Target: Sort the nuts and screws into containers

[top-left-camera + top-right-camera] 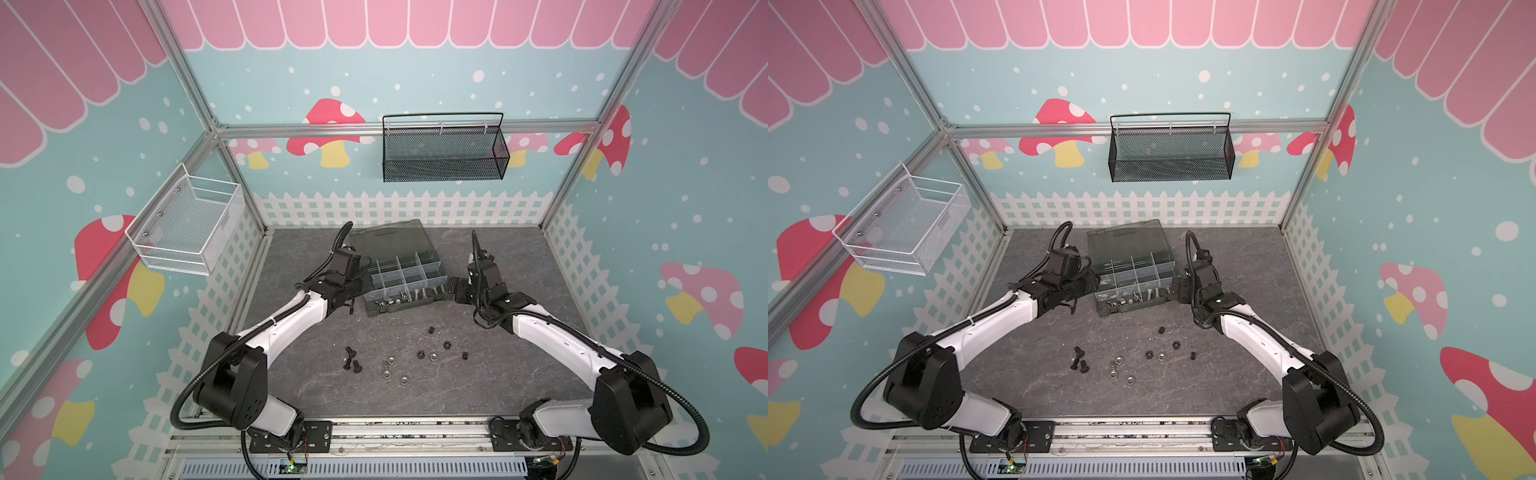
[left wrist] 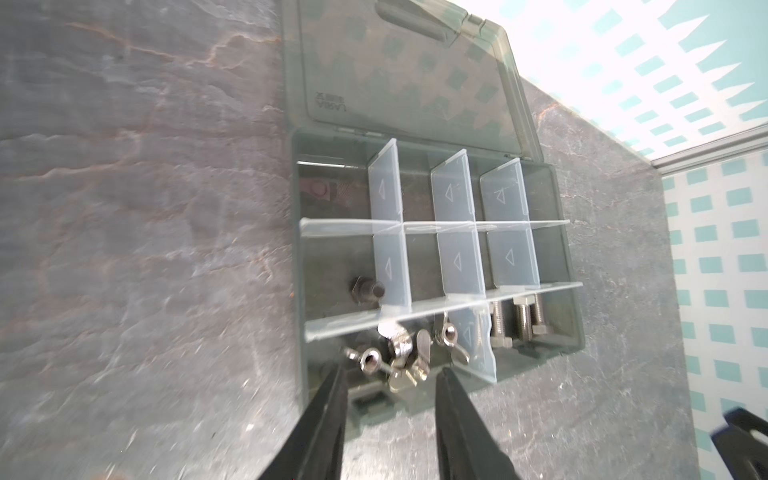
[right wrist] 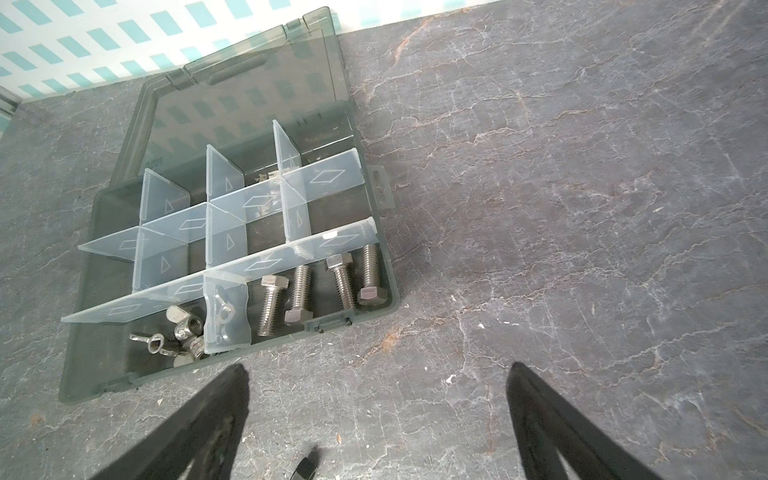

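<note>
Rough progress check: I'd call it about halfway. Nearest the arm bases, well behind both hands, a scatter of loose parts lay on the surface [image 1: 519,374] waiting to be sorted: three black screws [image 1: 351,361], a few silver hex nuts [image 1: 390,365], and some black nuts [image 1: 446,345] dotted around them.

Further out, the left hand [image 2: 392,370] sat at the near corner of the organiser box [image 1: 409,309]. Its fingers were parted a modest way with nothing between them. The right hand [image 3: 379,368] hung just off the box's other near corner, spread wide and empty, over bare surface.

Now the box. Just past the left hand's fingertips, the closest compartment held a heap of wing nuts [image 2: 399,353]. One more wing nut sat against the clear divider [image 3: 226,316] next door. Straight ahead of the right hand's inner finger, four silver hex bolts [image 3: 299,299] lay side by side in the same near row.

One row beyond, a single dark screw [image 2: 365,289] sat alone and the neighbouring slots looked empty. I couldn't tell what was in the farthest row. The lid [image 3: 249,95] lay folded back flat behind everything.
</note>
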